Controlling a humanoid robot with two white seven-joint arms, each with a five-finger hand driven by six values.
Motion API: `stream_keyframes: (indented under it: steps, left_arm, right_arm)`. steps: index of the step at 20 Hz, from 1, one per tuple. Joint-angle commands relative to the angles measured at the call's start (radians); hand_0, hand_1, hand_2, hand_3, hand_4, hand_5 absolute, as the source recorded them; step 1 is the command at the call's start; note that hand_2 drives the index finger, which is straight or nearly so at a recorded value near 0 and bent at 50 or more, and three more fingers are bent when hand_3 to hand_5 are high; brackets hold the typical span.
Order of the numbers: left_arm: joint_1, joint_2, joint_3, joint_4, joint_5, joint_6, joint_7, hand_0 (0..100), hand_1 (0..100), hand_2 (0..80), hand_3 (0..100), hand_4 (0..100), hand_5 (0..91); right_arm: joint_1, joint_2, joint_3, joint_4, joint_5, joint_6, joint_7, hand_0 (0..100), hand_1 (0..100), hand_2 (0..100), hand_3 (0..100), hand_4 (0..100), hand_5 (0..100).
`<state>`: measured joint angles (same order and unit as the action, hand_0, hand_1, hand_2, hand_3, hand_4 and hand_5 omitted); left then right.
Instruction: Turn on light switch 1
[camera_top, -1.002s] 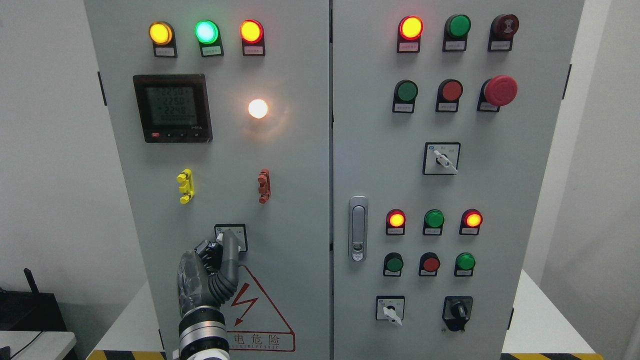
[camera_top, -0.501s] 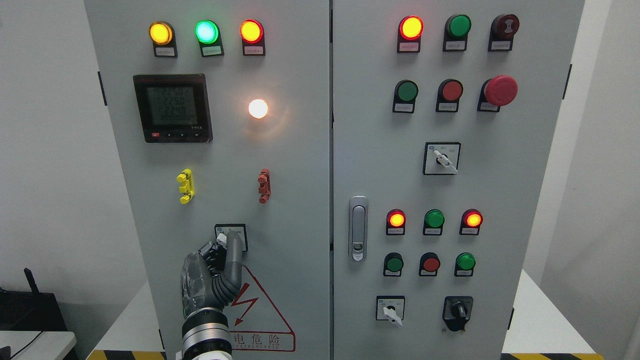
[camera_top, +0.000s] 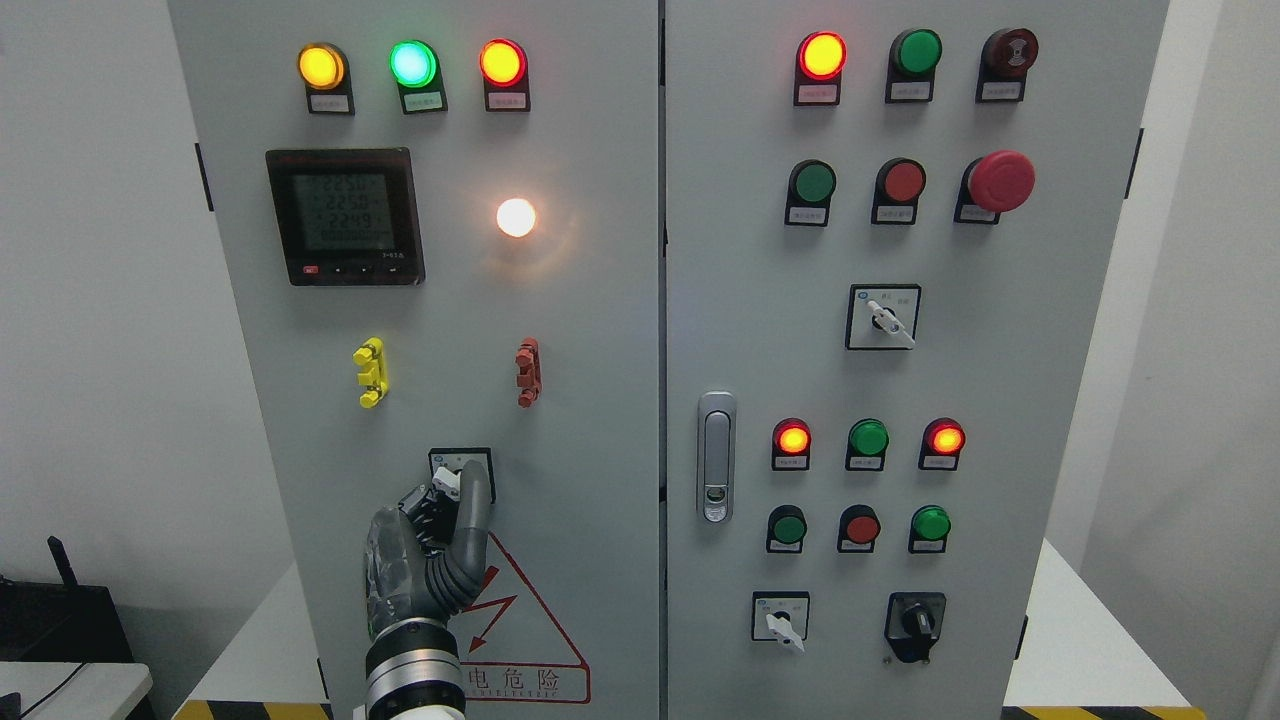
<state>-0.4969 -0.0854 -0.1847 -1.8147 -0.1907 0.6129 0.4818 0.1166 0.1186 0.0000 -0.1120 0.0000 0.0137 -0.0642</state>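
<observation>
Light switch 1 (camera_top: 465, 460) is a small rotary selector with a black-framed plate, low on the left cabinet door (camera_top: 590, 400). Its white knob (camera_top: 447, 483) shows between my left hand's fingers. My left hand (camera_top: 455, 492) comes up from the bottom edge, with the thumb (camera_top: 476, 500) on the knob's right side and the curled fingers (camera_top: 425, 510) on its left, pinching it. The hand hides the lower part of the switch. The round white lamp (camera_top: 516, 217) above it is lit. My right arm is out of view.
A black meter (camera_top: 345, 216), yellow (camera_top: 371, 372) and red (camera_top: 528, 372) clips and three lit indicator lamps are on the left door. The right door carries buttons, a red emergency stop (camera_top: 1000, 181), selector switches and a door handle (camera_top: 716, 456). A red warning triangle (camera_top: 510, 620) sits below my hand.
My left hand has shifted slightly to the right at the switch, the thumb moving from the knob's middle to its right side. The white lamp stays lit throughout.
</observation>
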Motion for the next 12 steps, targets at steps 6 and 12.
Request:
stream_keyframes:
  steps: [6, 12]
  left_arm:
    - [0.008, 0.003, 0.013, -0.005, -0.001, 0.001, 0.001, 10, 35, 65.2, 86, 81, 67.1]
    - [0.024, 0.001, 0.014, -0.012, -0.003, -0.004, 0.001, 9, 36, 65.2, 86, 81, 67.1]
  right_arm:
    - [0.000, 0.001, 0.017, 0.000, -0.025, 0.000, 0.000, 12, 39, 0, 0, 0, 0]
    - [0.000, 0.000, 0.017, 0.000, -0.025, 0.000, 0.000, 12, 39, 0, 0, 0, 0]
